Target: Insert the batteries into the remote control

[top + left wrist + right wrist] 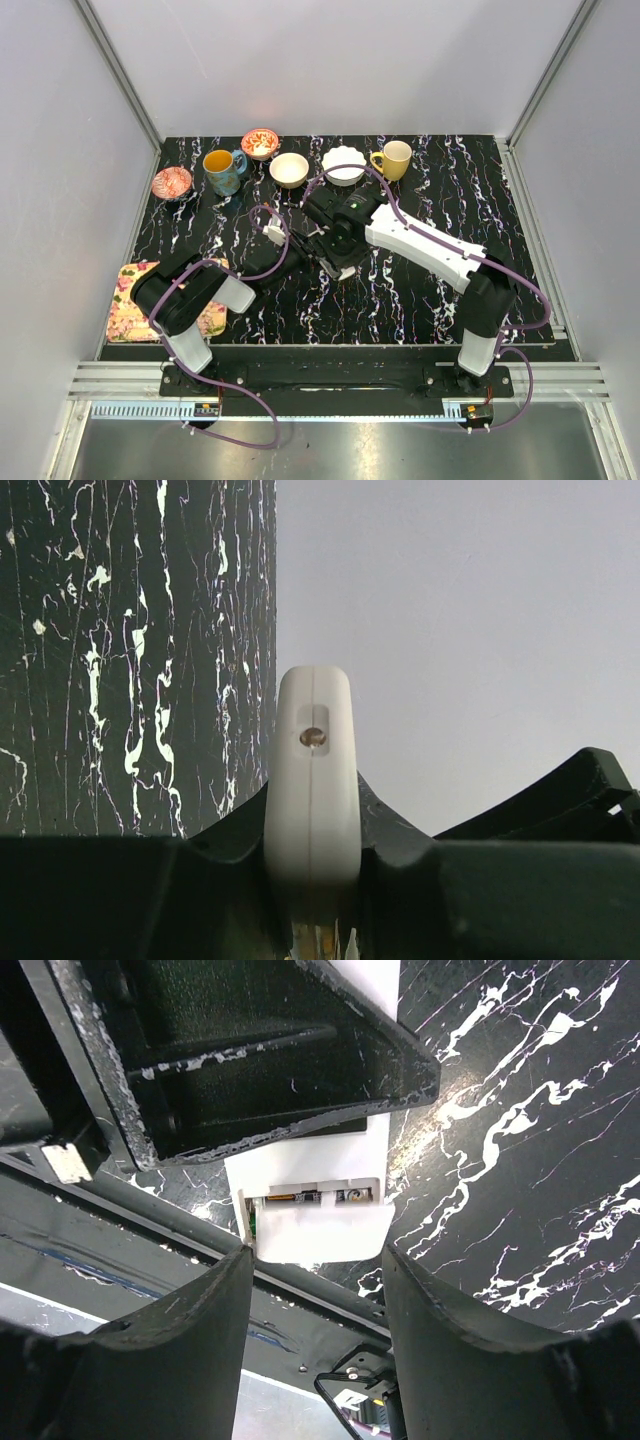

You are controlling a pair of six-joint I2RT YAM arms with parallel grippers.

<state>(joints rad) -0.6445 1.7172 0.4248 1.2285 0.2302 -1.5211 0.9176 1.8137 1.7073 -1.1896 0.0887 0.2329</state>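
two robot arm bases sit at the near table edge, left and right.

one flat floral-patterned mat point(128, 305) lies at the near left corner of the black white-veined marble table point(520, 260), partly under the left arm.

one left gripper point(312, 825), jaws clamped on the small flat white plastic remote control point(312, 750), which is held edge-on above the table centre; a small round hole shows in its end face.

one right gripper point(318, 1262), its black fingers point(190, 1320) apart, one at each side of the remote's lower end; whether they touch it cannot be told. the remote's back compartment is open towards this gripper, a thin white cover panel point(320, 1235) lying just below the opening. small gold and green parts point(300, 1198) show inside, too small to identify.

six vessels stand in a row along the far edge, left to right: red patterned dish point(172, 182), blue mug with orange interior point(222, 170), red patterned bowl point(260, 142), cream bowl point(289, 169), white scalloped bowl point(344, 165), yellow mug point(393, 159).
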